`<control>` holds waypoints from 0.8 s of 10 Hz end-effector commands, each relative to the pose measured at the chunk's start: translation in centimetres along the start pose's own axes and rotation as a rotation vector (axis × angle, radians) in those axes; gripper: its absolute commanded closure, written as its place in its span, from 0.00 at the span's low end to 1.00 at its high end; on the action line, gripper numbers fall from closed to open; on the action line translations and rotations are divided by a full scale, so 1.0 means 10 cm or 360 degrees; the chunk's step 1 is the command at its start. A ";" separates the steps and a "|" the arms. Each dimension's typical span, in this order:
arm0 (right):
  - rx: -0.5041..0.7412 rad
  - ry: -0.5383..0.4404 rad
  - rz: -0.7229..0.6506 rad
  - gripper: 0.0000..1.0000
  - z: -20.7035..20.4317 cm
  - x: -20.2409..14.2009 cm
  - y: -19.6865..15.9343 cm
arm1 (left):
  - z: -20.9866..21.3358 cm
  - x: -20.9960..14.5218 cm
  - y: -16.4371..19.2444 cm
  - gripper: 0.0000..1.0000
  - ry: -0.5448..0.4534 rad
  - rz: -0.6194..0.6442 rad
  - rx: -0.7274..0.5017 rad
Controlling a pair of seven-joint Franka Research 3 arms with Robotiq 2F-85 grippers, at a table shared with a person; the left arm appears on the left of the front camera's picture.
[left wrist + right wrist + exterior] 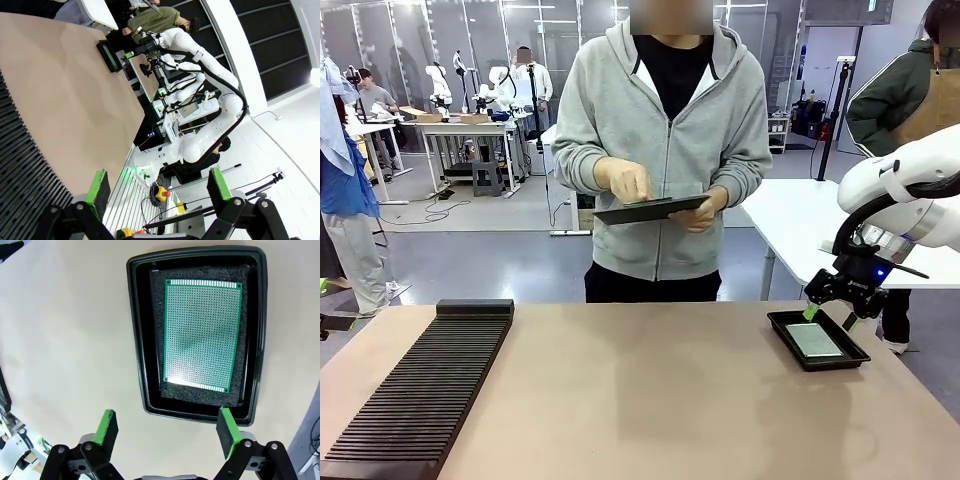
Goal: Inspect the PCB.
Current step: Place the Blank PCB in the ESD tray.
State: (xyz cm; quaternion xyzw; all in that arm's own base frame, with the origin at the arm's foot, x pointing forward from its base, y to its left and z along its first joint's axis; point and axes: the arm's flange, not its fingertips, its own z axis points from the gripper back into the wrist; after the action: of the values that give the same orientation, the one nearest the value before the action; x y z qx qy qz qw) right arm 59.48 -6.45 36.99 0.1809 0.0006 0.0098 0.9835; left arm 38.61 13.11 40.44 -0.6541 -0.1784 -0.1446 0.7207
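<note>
— Pale mint green, dotted all over with tiny holes: is that the PCB lying in the shallow black tray?

— Yes. It is resting flat on the dark foam lining inside the tray, with a brighter green border running round its edge. In the front view the tray is sitting on the brown tabletop, with the PCB as a pale rectangle inside it.

— What is the right pincer doing?

— It is hanging just above the tray's far edge, apart from the board. In the right wrist view the right pincer is standing released, its green pads wide apart with nothing between them, and one pad is overlapping the tray's near rim in the picture.

— And the left pincer?

— It is also standing released and is gripping nothing. In its own wrist view it is hovering off the tabletop's edge, beside a black ribbed rack.

— Where is that rack relative to the tray?

— Well apart from it. In the front view the ribbed rack is lying along the opposite side of the tabletop.

— Is anyone at the tabletop?

— A person in a grey hooded jacket is standing beyond the tray, at the tabletop's far side. They are holding a dark flat tablet in one hand and touching its face with the other hand.
</note>
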 end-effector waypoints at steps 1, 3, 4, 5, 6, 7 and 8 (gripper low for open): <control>0.0002 0.0004 0.0003 0.00 -0.01 0.02 0.00 | 0.00 0.00 -0.01 0.00 -0.0001 -0.0005 0.0002; 0.0002 0.0004 0.0003 0.00 -0.01 0.02 0.00 | 0.00 0.00 -0.01 0.00 -0.0001 -0.0005 0.0002; 0.0002 0.0004 0.0003 0.00 -0.01 0.02 0.00 | 0.00 0.00 -0.01 0.00 -0.0001 -0.0005 0.0002; 0.0002 0.0004 0.0003 0.00 -0.01 0.02 0.00 | 0.00 0.00 -0.01 0.00 -0.0001 -0.0005 0.0002; 0.0002 0.0004 0.0003 0.00 -0.01 0.02 0.00 | 0.00 0.00 -0.01 0.00 -0.0001 -0.0005 0.0002; 0.0002 0.0004 0.0003 0.00 -0.01 0.02 0.00 | 0.00 0.00 -0.01 0.00 -0.0001 -0.0005 0.0002; 0.0002 0.0004 0.0003 0.00 -0.01 0.02 0.00 | 0.00 0.00 -0.01 0.00 -0.0001 -0.0005 0.0002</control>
State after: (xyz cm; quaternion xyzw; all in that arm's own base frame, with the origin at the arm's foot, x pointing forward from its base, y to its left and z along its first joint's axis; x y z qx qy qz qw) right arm 59.48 -6.45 36.99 0.1809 0.0006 0.0098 0.9835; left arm 38.61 13.11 40.44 -0.6541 -0.1784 -0.1446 0.7207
